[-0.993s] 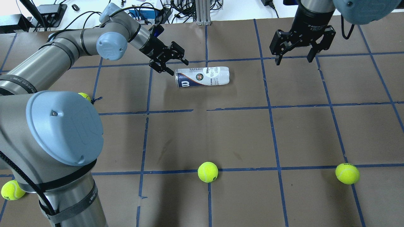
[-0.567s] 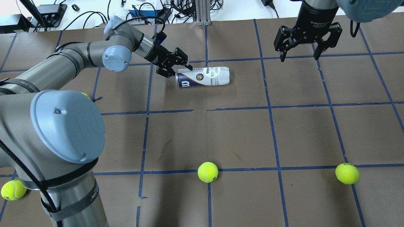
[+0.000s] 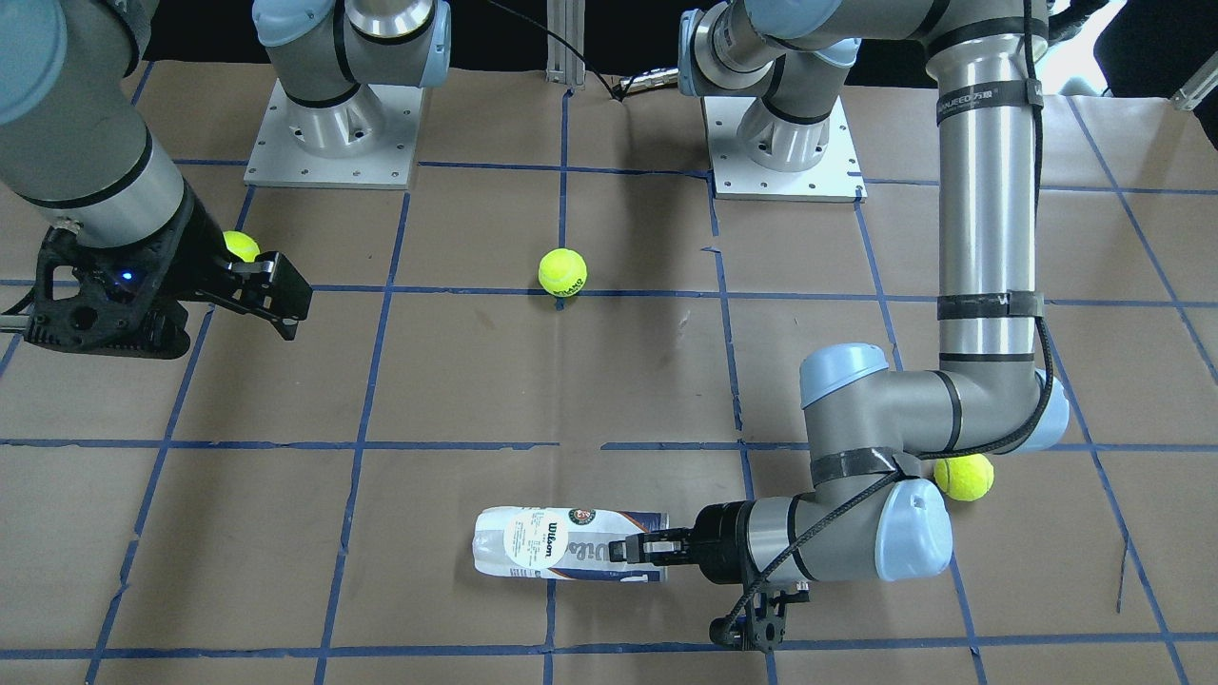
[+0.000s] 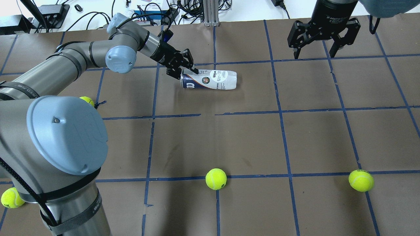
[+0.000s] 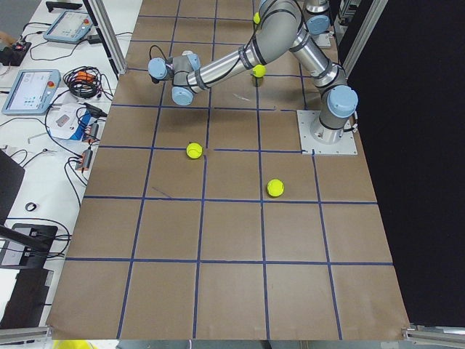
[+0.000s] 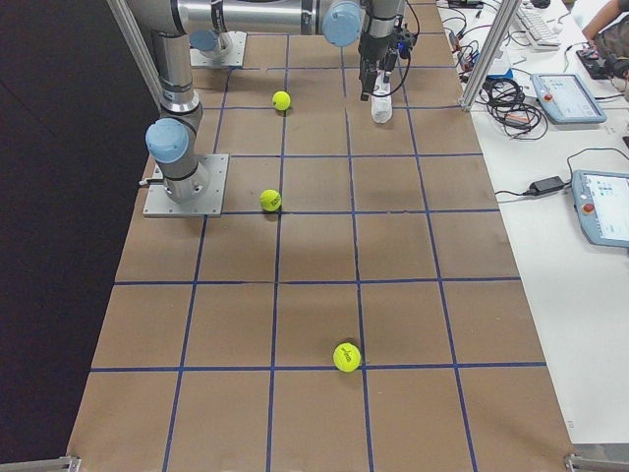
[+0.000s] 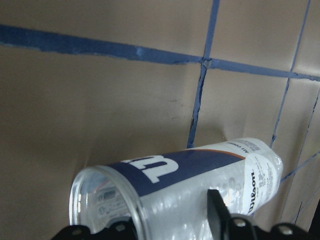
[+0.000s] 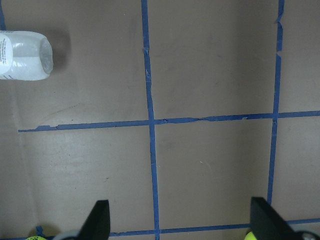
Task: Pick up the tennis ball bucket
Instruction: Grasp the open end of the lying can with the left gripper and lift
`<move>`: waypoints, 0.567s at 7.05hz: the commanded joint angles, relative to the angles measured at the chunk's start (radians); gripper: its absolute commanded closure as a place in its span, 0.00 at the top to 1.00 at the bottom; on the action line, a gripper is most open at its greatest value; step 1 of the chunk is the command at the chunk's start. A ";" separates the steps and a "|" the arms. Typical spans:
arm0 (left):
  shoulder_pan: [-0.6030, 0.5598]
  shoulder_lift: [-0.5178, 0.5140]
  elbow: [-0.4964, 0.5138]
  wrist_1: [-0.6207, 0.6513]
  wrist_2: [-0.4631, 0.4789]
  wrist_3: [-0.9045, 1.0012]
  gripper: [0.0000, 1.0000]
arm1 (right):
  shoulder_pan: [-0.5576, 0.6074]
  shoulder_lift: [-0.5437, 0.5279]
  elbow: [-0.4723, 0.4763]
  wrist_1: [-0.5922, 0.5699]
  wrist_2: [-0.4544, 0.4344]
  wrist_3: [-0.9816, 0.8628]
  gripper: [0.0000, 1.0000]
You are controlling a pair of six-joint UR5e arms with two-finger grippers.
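- tennis ball bucket [image 4: 210,80] lies on its side on the table [image 4: 249,141], at 12 o'clock from the table's centre in the overhead view.
- Its open navy-banded end points to 9 o'clock and its clear closed end to 3 o'clock. The white Wilson label and round emblem face up.
- left gripper [image 4: 184,72] comes in low from 10 o'clock, arm nearly level, and sits right at the bucket's open end.
- In the left wrist view one finger [image 7: 218,212] lies over the outside of the bucket's wall, just past the rim. The other finger is not clearly visible.
- The left fingers look narrow around the open end, but I cannot tell whether they actually clamp the wall.
- right gripper [image 4: 316,55] hangs at 2 o'clock from the bucket, well apart from it and pointing down. Its fingers are spread wide and hold nothing.
- In the right wrist view only the bucket's closed end shows, at 10 o'clock, with bare table between the fingers.
- Four tennis balls lie on the table, all apart from the bucket:
  - centre ball [image 4: 216,179] at 6 o'clock from the bucket
  - right ball [image 4: 361,180] at 4 o'clock from it
  - half-hidden ball [image 4: 87,100] at 9 o'clock, behind the left arm's shoulder
  - corner ball [image 4: 12,197] at 8 o'clock, beside the left arm's base
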 commanded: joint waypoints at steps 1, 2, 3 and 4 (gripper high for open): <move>-0.008 0.079 0.004 -0.009 0.000 -0.101 0.05 | 0.004 -0.002 0.001 0.000 0.001 0.033 1.00; -0.019 0.117 0.004 -0.018 0.000 -0.133 0.02 | 0.005 -0.002 0.001 0.001 0.002 0.045 1.00; -0.047 0.161 0.010 -0.016 0.014 -0.196 0.02 | 0.004 -0.002 0.003 0.001 0.002 0.044 1.00; -0.062 0.218 0.016 -0.018 0.154 -0.228 0.02 | 0.004 -0.002 0.003 0.001 0.004 0.044 1.00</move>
